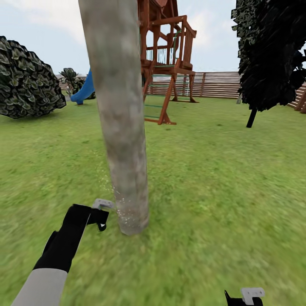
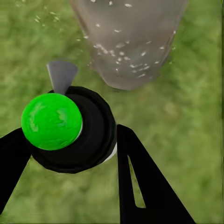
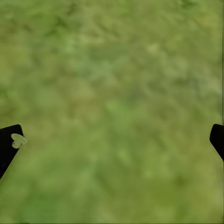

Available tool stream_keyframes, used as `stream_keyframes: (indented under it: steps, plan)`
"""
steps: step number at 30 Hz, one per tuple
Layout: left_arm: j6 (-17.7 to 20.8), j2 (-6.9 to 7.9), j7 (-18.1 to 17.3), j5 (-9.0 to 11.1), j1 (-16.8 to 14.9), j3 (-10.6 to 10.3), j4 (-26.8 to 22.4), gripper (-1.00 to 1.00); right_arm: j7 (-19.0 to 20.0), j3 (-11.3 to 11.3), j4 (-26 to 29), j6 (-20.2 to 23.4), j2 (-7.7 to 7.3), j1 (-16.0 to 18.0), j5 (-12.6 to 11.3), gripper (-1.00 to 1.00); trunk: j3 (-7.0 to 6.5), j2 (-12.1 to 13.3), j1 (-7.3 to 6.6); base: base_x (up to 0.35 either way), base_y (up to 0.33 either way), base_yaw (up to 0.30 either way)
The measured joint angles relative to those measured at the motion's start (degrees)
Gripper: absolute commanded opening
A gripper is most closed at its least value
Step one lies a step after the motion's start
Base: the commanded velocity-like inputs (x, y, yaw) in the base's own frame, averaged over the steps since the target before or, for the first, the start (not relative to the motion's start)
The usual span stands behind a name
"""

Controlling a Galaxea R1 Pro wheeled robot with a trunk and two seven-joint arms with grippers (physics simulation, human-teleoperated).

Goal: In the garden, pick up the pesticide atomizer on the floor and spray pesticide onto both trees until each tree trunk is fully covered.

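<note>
Head, left wrist share tree trunk [image 1: 123,140] closely.

No legible text, label, brand or number is observed. No sign is found on any surface.

The trunk [image 1: 121,127] is cut off by the head view's top edge, its canopy unseen; in the left wrist view its upper part is likewise cropped. The atomizer [image 2: 70,128] body is hidden beneath its own green cap and black collar. The right gripper [image 1: 244,297] is clipped at the head view's bottom edge, and only its fingertips [image 3: 11,142] are seen. The lawn [image 3: 112,93] is rendered blurred.
</note>
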State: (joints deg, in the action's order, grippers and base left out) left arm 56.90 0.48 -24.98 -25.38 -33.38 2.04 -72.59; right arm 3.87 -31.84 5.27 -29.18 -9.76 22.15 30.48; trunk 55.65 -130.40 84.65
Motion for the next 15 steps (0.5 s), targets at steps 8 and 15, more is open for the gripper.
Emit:
stream_keyframes:
  steps: [8, 15]
  plan:
    - [0.02, 0.21, -1.45, -0.37, -0.10, -0.36, -2.01, -1.00, 0.00, 0.02, -0.08, 0.00, 0.00, 0.00, 0.02, 1.00, 0.00, -0.01, -0.01, 0.009, -0.237, 0.083]
    - [0.50, 0.17, -1.46, -0.43, -0.23, -0.28, -4.94, -1.00, 0.00, 0.02, -0.08, 0.00, 0.00, 0.00, 0.02, 1.00, 0.00, -0.01, -0.01, -0.126, -0.094, 0.274]
